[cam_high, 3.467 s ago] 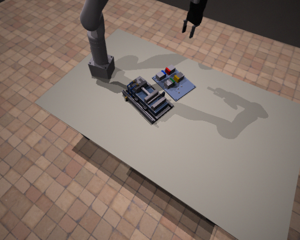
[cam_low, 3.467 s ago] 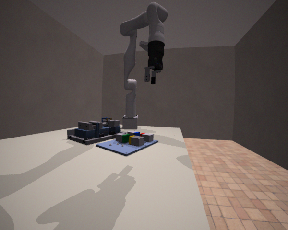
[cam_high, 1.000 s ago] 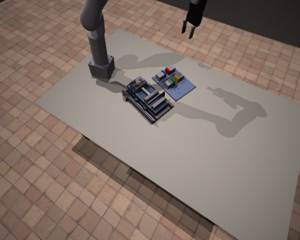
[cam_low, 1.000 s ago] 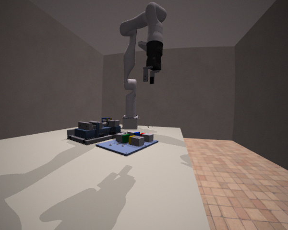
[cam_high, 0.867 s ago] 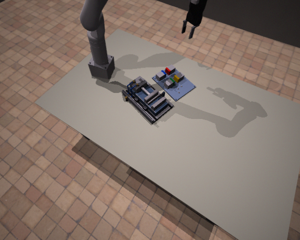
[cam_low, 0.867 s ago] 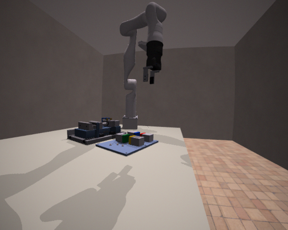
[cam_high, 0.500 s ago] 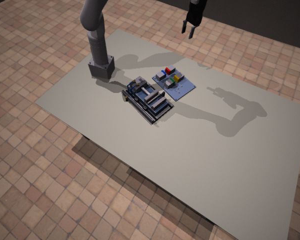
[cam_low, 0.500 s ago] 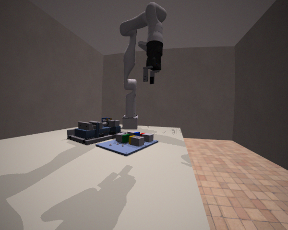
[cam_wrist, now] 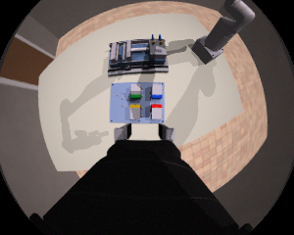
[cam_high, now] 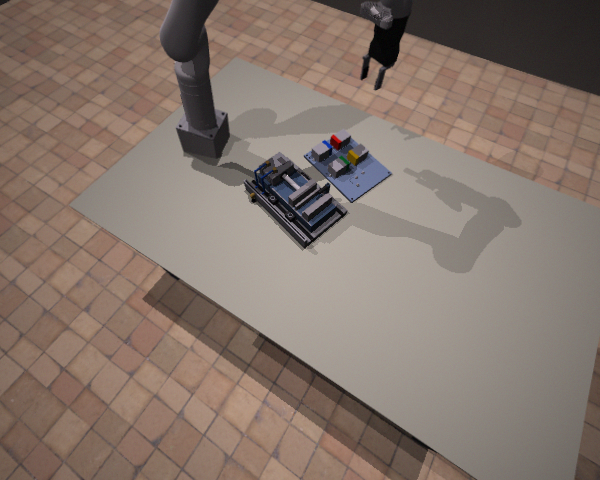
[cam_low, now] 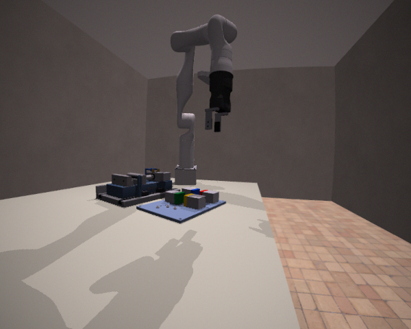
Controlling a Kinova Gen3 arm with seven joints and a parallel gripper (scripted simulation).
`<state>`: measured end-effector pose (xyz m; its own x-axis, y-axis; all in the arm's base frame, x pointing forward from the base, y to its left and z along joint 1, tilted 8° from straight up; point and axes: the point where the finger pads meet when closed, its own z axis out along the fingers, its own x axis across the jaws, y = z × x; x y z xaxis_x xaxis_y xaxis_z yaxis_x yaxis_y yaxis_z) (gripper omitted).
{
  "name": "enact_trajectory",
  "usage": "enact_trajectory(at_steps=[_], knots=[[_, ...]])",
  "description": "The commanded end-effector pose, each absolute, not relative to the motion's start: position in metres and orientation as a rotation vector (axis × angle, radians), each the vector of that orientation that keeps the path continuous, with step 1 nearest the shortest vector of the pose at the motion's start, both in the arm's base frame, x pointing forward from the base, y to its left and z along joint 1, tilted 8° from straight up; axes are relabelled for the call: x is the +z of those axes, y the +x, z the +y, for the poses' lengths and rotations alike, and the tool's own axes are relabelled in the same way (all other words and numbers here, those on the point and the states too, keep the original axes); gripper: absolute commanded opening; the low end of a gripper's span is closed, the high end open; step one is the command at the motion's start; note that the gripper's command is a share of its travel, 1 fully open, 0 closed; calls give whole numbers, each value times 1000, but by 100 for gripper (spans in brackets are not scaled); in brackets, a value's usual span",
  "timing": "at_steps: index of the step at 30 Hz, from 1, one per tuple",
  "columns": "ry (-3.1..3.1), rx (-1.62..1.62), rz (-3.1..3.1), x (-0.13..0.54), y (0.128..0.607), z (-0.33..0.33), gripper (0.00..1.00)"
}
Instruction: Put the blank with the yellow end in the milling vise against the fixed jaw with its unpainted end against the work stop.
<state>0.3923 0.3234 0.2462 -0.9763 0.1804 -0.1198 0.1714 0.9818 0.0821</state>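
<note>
- Gripper [cam_high: 371, 78]: hangs high above the table [cam_high: 445, 320], fingers pointing down, spread to full width, nothing between them and nothing touched.
- Wrist view: both fingertips frame the near edge of the plate [cam_wrist: 119, 117] far below.
- Plate [cam_high: 372, 178]: blue, flat on the table just beside the vise [cam_high: 295, 204]; it carries four grey blanks in two rows.
- Yellow blank [cam_high: 357, 152]: lies on the plate, well below the gripper, on the side away from the vise; its painted end faces the green blank [cam_high: 337, 166].
- Red blank [cam_high: 340, 138] and blue blank [cam_high: 321, 150]: occupy the row nearer the arm base [cam_high: 218, 135].
- Vise: jaws stand apart; hoses [cam_high: 259, 173] sit at the end toward the arm base.
</note>
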Motion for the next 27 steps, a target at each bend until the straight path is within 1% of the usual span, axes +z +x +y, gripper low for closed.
enact_trajectory(at_steps=[1, 4, 18, 27], knots=[[287, 104, 2998, 230, 397, 321, 100], [268, 109, 3001, 233, 394, 324, 100], [287, 104, 2998, 179, 403, 324, 100], [281, 107, 2998, 190, 402, 329, 100]])
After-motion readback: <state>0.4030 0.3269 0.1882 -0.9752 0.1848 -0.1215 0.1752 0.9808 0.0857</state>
